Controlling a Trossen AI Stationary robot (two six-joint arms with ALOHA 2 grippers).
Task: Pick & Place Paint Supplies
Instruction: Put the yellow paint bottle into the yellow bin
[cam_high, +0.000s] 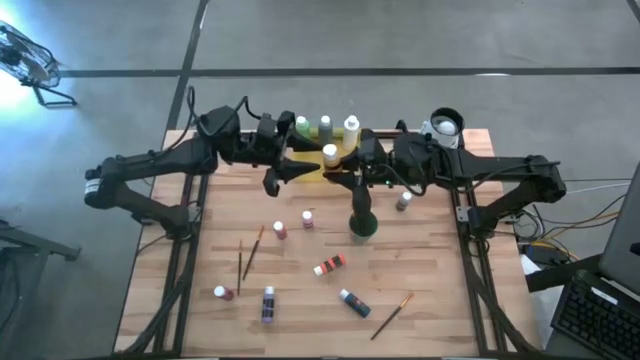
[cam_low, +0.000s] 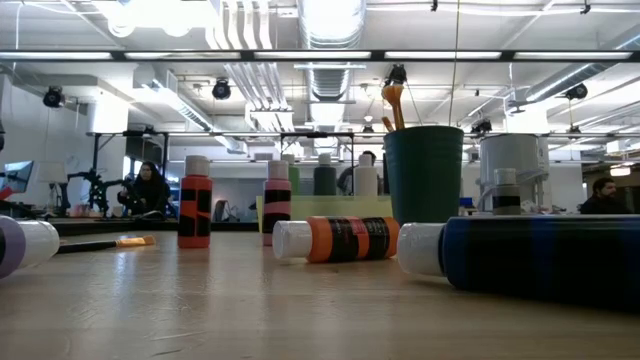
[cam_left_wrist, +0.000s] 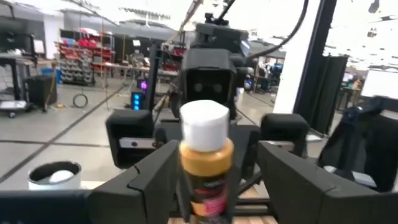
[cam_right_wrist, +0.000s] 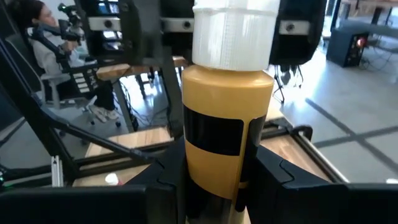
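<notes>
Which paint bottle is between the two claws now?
The yellow-brown bottle with a white cap, upright over the yellow tray. The right claw grips it; the left claw stands open around it. The other bottles stand or lie free of both claws.

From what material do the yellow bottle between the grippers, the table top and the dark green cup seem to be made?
Yellow bottle: probably plastic, smooth and slightly glossy, with a ribbed white cap.
Table top: wood, shown by the pale strips and grain, with a matte finish.
Dark green cup: likely plastic, with an even, dull surface and a thin rim; not certain.
</notes>
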